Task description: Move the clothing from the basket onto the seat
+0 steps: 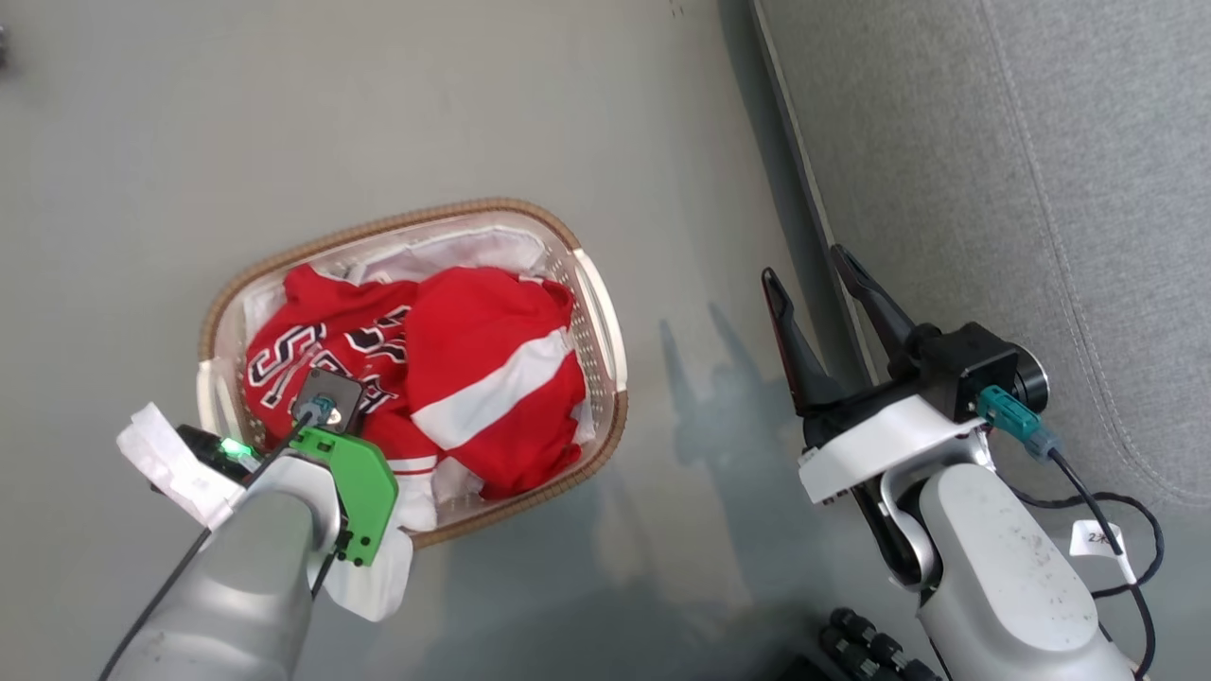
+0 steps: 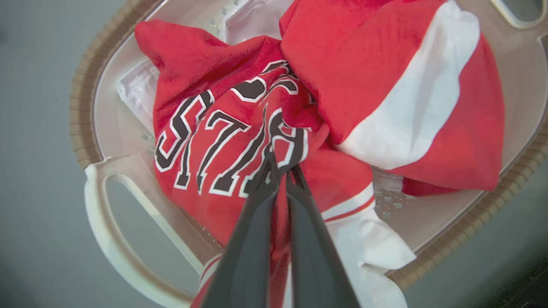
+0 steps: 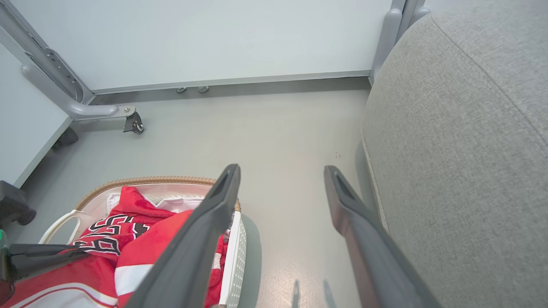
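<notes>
The basket [image 1: 378, 227] stands on the grey floor with the clothing piled inside. A red jersey [image 1: 312, 350] with black lettering lies on its left side. A red garment with a broad white stripe [image 1: 492, 378] lies on its right side. My left arm's wrist [image 1: 326, 407] is over the jersey and hides the fingers in the head view. In the left wrist view my left gripper [image 2: 283, 169] is shut on a fold of the jersey [image 2: 205, 141], beside the striped garment [image 2: 385, 85]. My right gripper [image 1: 809, 270] hangs open and empty between basket and seat [image 1: 1041, 236].
A white cloth liner [image 1: 473, 251] shows under the garments. A pale wall panel with a metal frame and a caster [image 3: 132, 122] stands beyond the basket. Cables [image 1: 1116, 511] hang by my right forearm. The seat's edge [image 3: 372, 162] runs close to my right gripper [image 3: 281, 171].
</notes>
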{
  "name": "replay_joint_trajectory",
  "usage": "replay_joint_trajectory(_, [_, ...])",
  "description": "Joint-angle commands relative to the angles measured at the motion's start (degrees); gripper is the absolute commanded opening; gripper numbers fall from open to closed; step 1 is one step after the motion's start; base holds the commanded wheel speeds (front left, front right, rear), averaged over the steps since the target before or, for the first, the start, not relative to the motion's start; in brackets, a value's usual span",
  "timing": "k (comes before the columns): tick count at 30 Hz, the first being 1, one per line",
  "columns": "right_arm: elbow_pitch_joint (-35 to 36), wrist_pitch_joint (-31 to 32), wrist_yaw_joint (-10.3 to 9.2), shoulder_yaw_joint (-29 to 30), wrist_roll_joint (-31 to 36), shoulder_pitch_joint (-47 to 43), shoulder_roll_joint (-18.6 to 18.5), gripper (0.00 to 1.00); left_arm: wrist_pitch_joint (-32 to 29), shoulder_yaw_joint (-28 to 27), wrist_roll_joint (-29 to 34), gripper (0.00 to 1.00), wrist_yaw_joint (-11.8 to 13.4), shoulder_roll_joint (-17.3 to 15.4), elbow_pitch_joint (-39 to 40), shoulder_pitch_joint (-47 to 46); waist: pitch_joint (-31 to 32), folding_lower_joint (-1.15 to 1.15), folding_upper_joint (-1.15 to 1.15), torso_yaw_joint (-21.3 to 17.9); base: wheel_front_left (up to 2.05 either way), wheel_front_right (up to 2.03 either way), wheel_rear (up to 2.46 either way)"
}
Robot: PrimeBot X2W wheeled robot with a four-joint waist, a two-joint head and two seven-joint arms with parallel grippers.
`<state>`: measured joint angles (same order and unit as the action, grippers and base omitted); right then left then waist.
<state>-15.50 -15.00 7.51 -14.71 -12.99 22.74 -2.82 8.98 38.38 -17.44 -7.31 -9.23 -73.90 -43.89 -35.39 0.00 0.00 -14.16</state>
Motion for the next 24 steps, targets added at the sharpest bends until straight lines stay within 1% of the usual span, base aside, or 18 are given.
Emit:
replay_joint_trajectory(1, [-0.19,-0.28,-0.04,0.68,0.52,-1.24,-0.23,1.0,1.43,-0.44,-0.72,0.0,-0.22,0.58,0.12,1.17,5.53,0.0,0.0,2.5,0.0,0.0,0.0])
replay_joint_trajectory(6, [-0.92,-0.28,-0.04,2.1,1.49,-3.82,-0.22,1.0,4.69,-1.67,-2.96,0.0,-0.25,2.53,0.78,3.67,11.3,0.0,0.0,4.91,0.0,0.0,0.0])
replay_joint_trajectory(13, [-2.36,-0.28,-0.04,3.54,1.86,-7.6,-0.24,1.0,6.3,-2.93,-4.92,0.0,-0.18,3.88,4.61,6.84,18.68,0.0,0.0,8.16,0.0,0.0,0.0])
replay_joint_trajectory(21, [-2.66,-0.28,-0.04,5.4,1.98,-11.88,-0.23,1.0,6.25,-7.48,-3.9,0.0,2.25,2.27,21.27,12.41,25.38,0.0,0.0,10.38,0.0,0.0,0.0])
replay_joint_trajectory(24, [-2.41,-0.28,-0.04,5.73,2.02,-13.22,-0.22,1.0,6.24,-9.28,-3.04,0.0,2.51,2.25,26.9,14.27,27.22,0.0,0.0,10.64,0.0,0.0,0.0])
